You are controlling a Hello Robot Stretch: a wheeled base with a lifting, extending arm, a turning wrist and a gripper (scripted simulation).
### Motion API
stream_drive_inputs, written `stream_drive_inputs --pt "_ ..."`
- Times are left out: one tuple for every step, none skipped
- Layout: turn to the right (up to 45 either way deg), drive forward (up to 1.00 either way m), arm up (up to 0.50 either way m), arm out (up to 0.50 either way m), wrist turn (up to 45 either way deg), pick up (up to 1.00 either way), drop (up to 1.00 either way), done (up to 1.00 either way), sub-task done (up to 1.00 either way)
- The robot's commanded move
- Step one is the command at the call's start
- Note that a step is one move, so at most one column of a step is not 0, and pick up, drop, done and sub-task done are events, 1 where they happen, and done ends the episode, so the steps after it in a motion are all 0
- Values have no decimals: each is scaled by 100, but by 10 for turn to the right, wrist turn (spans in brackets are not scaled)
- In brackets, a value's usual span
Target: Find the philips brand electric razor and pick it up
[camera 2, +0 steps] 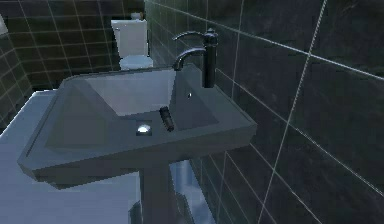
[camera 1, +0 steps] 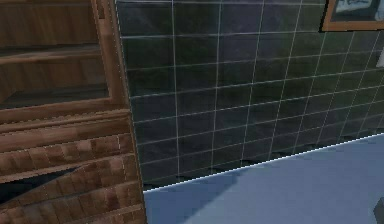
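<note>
How my jaws stand I cannot tell, nor whether they carry anything.

In the arm side view a grey pedestal sink [camera 2: 62, 145] stands against a dark tiled wall [camera 2: 300, 110]. In its basin, just beside the small pale drain [camera 2: 145, 127], lies a small dark oblong thing [camera 2: 167, 120]. It sits on the sloping bottom below the tap. It is too small for me to make out its shape beyond that, so I cannot call it the razor with any certainty. The tap [camera 2: 203, 55] is dark and tall, and its spout curves toward that view's left over the basin. The sink's pedestal [camera 2: 160, 195] is cut off by the bottom edge. Beyond the sink stands a white toilet [camera 2: 130, 38]. I see its tank and a bit of the seat, while the sink's back rim hides the lower part.

In the forward view a brown wooden shelf unit [camera 1: 60, 110] takes up the left, cut off at the top, left and bottom edges. What its shelves hold I cannot make out. Beside it runs the same dark tiling [camera 1: 240, 90], above a blue-grey floor [camera 1: 290, 190]. At the top right corner is a wooden picture frame [camera 1: 353, 14], mostly out of the picture.
</note>
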Motion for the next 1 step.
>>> stream_drive_inputs --pt "0 0 38 0 0 0 0 0 0"
